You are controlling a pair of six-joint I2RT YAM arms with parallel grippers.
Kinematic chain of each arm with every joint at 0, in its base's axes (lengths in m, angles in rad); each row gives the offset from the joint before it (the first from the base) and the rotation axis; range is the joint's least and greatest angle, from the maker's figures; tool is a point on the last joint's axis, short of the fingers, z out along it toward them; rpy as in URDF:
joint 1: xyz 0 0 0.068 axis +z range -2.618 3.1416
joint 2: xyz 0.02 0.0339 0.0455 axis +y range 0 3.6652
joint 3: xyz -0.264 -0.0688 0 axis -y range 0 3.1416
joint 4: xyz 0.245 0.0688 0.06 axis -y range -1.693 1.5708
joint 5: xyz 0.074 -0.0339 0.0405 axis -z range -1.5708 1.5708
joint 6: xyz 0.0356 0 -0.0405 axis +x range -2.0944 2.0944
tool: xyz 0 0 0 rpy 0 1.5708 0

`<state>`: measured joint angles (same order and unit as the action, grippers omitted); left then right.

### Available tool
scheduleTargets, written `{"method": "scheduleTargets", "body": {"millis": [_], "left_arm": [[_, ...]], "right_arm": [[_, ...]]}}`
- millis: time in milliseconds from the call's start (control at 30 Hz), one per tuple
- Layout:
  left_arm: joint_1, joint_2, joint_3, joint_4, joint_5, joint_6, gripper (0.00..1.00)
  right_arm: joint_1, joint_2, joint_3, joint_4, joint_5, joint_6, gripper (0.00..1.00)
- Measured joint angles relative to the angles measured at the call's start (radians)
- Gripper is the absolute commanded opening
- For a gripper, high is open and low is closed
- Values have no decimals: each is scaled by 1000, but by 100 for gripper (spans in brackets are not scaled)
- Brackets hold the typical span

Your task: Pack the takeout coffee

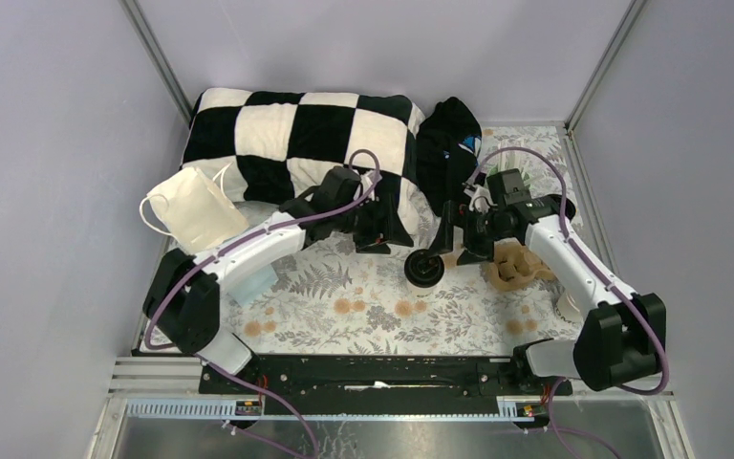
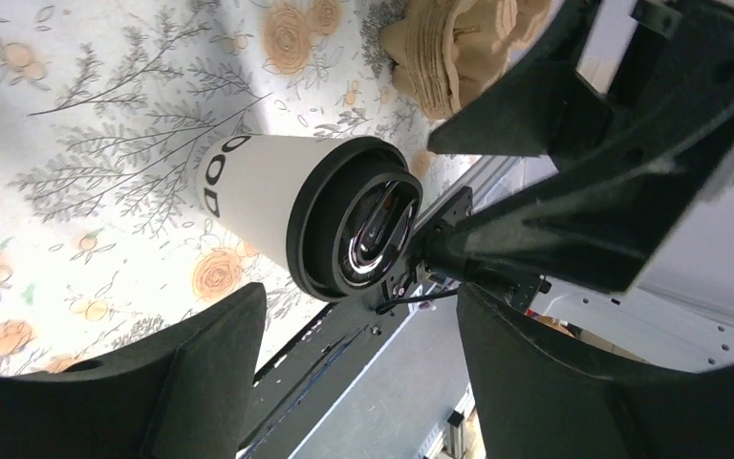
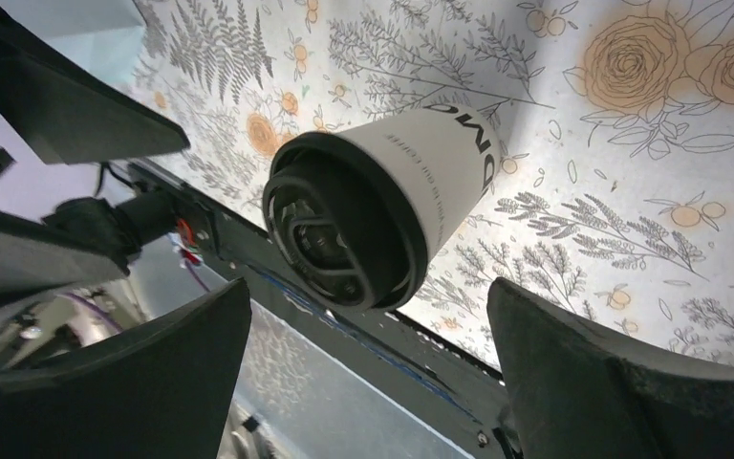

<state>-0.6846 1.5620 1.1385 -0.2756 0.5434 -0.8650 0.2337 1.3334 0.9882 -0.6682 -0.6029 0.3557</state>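
One takeout coffee [image 1: 424, 269], a white paper cup with a black lid, stands upright on the floral table between my two grippers. The left wrist view has the cup [image 2: 258, 196] just beyond the fingertips of my open left gripper [image 2: 358, 373], nothing between them. My right gripper [image 3: 368, 382] is open too, and the cup [image 3: 420, 172] lies past its tips, untouched. From above, the left gripper [image 1: 375, 237] is left of the cup and the right gripper [image 1: 464, 237] is up and to its right.
A brown pulp cup carrier [image 1: 514, 268] sits right of the cup under the right arm. A white paper bag [image 1: 196, 212] lies at the left. A black-and-white checked blanket [image 1: 296, 134] and a black cloth [image 1: 449, 143] fill the back.
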Motion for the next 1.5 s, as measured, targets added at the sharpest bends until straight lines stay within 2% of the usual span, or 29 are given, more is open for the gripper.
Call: {"method": "scheduleTargets", "body": {"millis": [133, 233, 400, 600, 833, 1200, 1367, 1500], "left_arm": [[8, -55, 37, -129, -63, 44, 90], [15, -120, 82, -223, -124, 75, 94], [24, -233, 137, -289, -189, 89, 96], [26, -290, 145, -334, -224, 92, 97], [26, -296, 145, -393, -254, 105, 97], [47, -301, 187, -455, -257, 145, 98], [64, -301, 209, -468, -257, 166, 98], [74, -299, 209, -478, -256, 175, 98]], "right_arm": [[112, -10, 110, -116, 135, -24, 100], [237, -5, 227, -198, 293, -41, 100], [451, 87, 413, -293, 564, -67, 100], [547, 235, 474, -358, 725, -74, 99], [603, 298, 513, -394, 795, -75, 91], [611, 354, 520, -396, 804, -74, 84], [611, 357, 520, -396, 805, -73, 81], [611, 357, 516, -396, 805, -71, 83]]}}
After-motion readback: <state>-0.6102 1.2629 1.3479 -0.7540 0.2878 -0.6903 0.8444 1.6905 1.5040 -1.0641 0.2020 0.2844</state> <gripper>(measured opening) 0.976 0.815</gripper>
